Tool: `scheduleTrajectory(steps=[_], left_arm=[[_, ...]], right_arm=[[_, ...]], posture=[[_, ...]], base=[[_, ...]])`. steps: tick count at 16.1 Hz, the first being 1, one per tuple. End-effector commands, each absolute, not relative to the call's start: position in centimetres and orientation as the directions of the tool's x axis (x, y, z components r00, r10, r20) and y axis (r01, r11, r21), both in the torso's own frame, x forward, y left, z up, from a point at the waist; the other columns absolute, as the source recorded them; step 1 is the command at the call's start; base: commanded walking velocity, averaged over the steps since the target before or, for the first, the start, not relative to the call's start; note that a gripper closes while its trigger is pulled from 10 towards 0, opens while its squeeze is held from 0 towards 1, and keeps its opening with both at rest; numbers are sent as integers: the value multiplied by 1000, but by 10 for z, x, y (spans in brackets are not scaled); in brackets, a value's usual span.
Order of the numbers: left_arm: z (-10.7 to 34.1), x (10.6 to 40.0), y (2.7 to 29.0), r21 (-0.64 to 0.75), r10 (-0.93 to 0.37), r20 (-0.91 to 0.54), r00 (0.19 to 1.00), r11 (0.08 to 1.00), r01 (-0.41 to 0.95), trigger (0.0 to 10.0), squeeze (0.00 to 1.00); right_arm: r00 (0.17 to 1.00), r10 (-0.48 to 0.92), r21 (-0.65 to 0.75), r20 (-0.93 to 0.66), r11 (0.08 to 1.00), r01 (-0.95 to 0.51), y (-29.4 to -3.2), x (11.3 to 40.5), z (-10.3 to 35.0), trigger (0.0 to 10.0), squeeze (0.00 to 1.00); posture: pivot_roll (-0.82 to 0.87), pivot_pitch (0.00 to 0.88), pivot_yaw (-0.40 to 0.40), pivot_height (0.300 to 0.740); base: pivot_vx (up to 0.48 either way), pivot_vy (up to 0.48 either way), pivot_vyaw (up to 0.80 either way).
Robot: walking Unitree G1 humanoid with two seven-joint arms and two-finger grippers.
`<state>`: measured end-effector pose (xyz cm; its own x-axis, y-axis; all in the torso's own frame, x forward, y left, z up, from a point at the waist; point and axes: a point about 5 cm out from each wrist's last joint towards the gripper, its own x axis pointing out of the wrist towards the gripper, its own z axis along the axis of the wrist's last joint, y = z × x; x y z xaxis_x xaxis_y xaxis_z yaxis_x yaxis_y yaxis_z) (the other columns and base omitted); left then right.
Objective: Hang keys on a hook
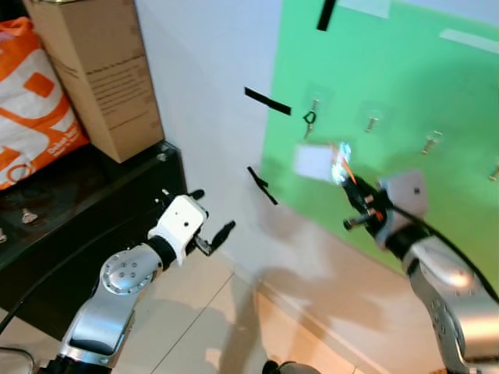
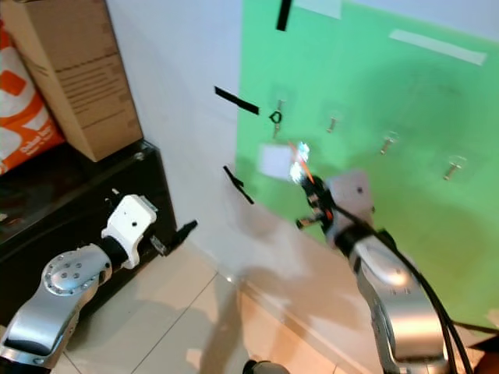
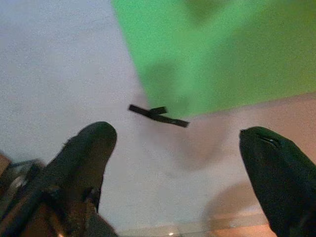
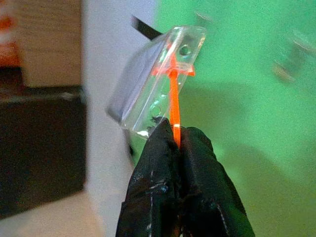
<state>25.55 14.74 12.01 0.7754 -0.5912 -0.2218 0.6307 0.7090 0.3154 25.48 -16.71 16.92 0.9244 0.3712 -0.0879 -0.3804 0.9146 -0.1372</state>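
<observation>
A white wall (image 1: 210, 54) rises over a pale tiled floor (image 1: 234, 327), and a bright green board (image 1: 405, 101) is fixed to it, carrying a row of small clear hooks; the leftmost hook (image 1: 312, 109) has a little dark ring hanging on it, and the next hook (image 1: 373, 122) along is bare. Short strips of black tape (image 1: 267, 100) mark the wall and the board's edge. To the robot's left a low black cabinet (image 1: 86, 218) stands against the wall, with a cardboard box (image 1: 97, 70) and an orange-and-white bag (image 1: 31, 101) on top. The key tag (image 4: 158, 81), a clear plastic holder with a pale label and an orange strap (image 4: 174, 106), is held up in the air in front of the board, just below and slightly right of the leftmost hook, not touching any hook. The right hand (image 4: 176, 136) has its two black fingers pressed together on the orange strap, with the tag standing above the fingertips. The left hand (image 1: 209, 222) hangs low near the cabinet's corner, its fingers (image 3: 89, 148) spread wide apart and holding nothing, pointing toward the wall.
</observation>
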Motion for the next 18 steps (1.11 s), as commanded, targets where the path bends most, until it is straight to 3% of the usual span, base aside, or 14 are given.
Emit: scheduleTrajectory(steps=[1,8,18], left_arm=[[130,256,140,323,-658,-207,724,652,686,10000,0],[139,256,128,308,-749,-218,626,555,772,10000,0],[151,254,119,242,-830,-171,530,486,840,10000,0]], right_arm=[[904,420,-140,-83,893,-428,-161,256,178,10000,0],[926,369,-109,-85,920,-377,-169,280,205,10000,0],[957,270,-146,-103,948,-283,-201,283,224,10000,0]], posture=[[-68,0,-30,740],[-75,0,-31,740],[-85,0,-22,740]], base=[[0,0,0],[0,0,0],[0,0,0]])
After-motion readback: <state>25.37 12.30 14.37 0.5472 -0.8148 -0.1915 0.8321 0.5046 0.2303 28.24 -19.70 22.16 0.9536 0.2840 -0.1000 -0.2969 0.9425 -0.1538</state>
